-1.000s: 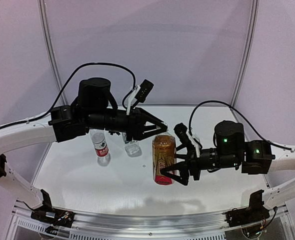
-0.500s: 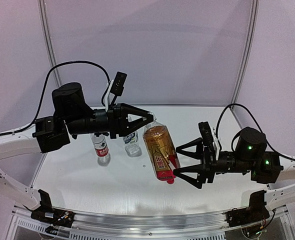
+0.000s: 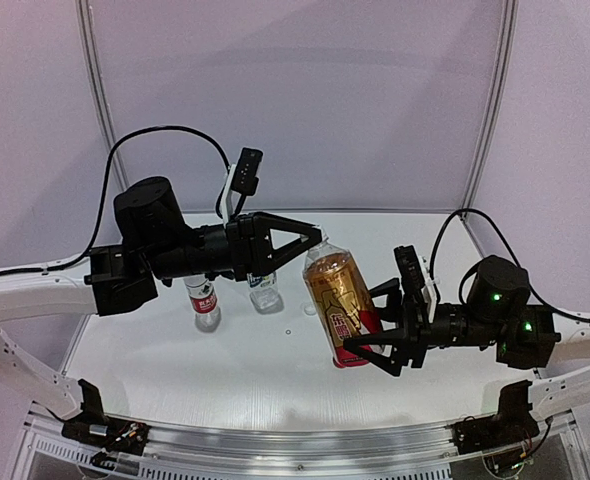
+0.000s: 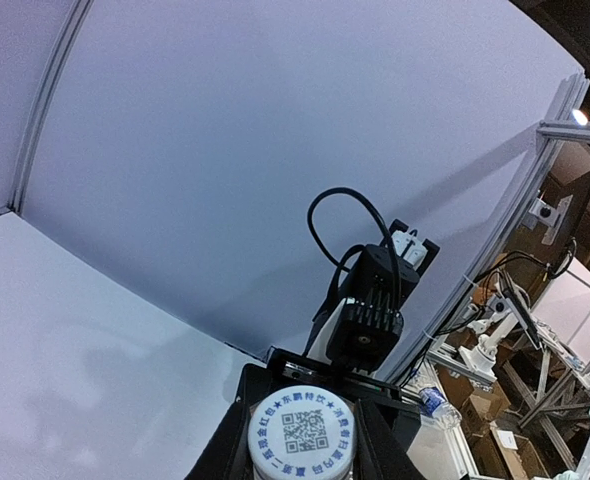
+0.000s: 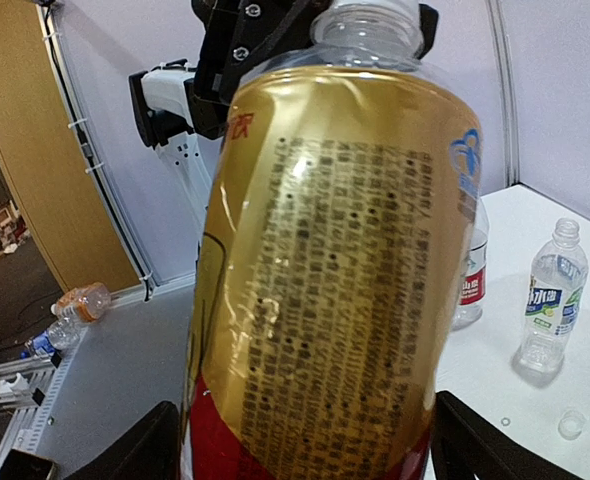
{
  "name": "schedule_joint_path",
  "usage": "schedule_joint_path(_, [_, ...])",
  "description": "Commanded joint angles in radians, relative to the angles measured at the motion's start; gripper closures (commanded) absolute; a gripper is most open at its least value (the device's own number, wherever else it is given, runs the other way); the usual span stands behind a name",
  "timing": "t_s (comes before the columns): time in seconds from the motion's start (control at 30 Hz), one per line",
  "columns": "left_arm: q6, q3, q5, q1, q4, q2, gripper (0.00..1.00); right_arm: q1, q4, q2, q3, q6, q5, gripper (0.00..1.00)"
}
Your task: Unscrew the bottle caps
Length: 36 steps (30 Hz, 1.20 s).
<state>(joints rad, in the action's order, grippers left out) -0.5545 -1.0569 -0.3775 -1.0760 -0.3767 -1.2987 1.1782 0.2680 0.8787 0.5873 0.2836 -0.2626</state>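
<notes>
Bottle [image 3: 340, 300] (amber, gold label) fills wide right jaws; left jaws pinch its round white cap [image 4: 302, 437].

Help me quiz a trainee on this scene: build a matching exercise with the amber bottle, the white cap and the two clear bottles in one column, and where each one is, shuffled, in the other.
1 amber bottle
2 white cap
3 red-label bottle
4 green-blue-label bottle

A standing on the table, leftmost bottle in the top view
B pinched in the left gripper
C standing on the table, between the other two bottles
D tilted, between the fingers of the right gripper

Pairs: 1-D, 2-B, 3-A, 4-C
</notes>
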Motion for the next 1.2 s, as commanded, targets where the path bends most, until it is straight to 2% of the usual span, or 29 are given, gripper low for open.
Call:
schedule_joint_path(0.0, [0.016,-0.014,0.021,-0.026,-0.044,-0.024,0.91,0.008,-0.002,0.010,0.000,0.000,0.032,0.19])
schedule_joint_path(0.17, [0.043,-0.014,0.049,-0.043,-0.041,-0.030,0.91,0.008,-0.011,0.002,-0.003,0.006,0.085,0.26])
schedule_joint_path(0.27, [0.053,-0.014,0.068,-0.052,-0.045,-0.033,0.91,0.008,-0.022,0.006,0.001,0.009,0.114,0.27])
schedule_joint_path(0.43, [0.087,-0.018,0.112,-0.074,-0.036,-0.040,0.91,0.008,-0.028,0.011,0.007,0.009,0.112,0.15])
schedule_joint_path(0.57, [0.108,-0.018,0.124,-0.085,-0.035,-0.043,0.91,0.008,-0.027,0.008,0.005,0.008,0.113,0.14])
schedule_joint_path(0.77, [0.124,-0.017,0.137,-0.093,-0.028,-0.041,0.90,0.008,-0.024,0.002,0.002,0.006,0.114,0.35])
schedule_joint_path(0.83, [0.130,-0.011,0.148,-0.094,-0.027,-0.036,0.87,0.007,-0.024,0.001,0.002,0.007,0.116,0.43])
schedule_joint_path(0.9, [0.137,-0.004,0.154,-0.094,-0.022,-0.029,0.76,0.008,-0.024,0.000,0.002,0.006,0.115,0.48])
schedule_joint_path(1.0, [0.162,0.002,0.168,-0.094,0.012,-0.013,0.37,0.008,-0.027,-0.003,0.003,0.007,0.110,0.49])
schedule_joint_path(1.1, [0.224,0.021,0.175,-0.094,0.043,0.025,0.10,0.007,-0.028,-0.001,0.008,0.008,0.095,0.50])
schedule_joint_path(1.17, [0.262,0.033,0.170,-0.085,0.066,0.059,0.06,0.008,-0.027,0.001,0.012,0.009,0.070,0.50])
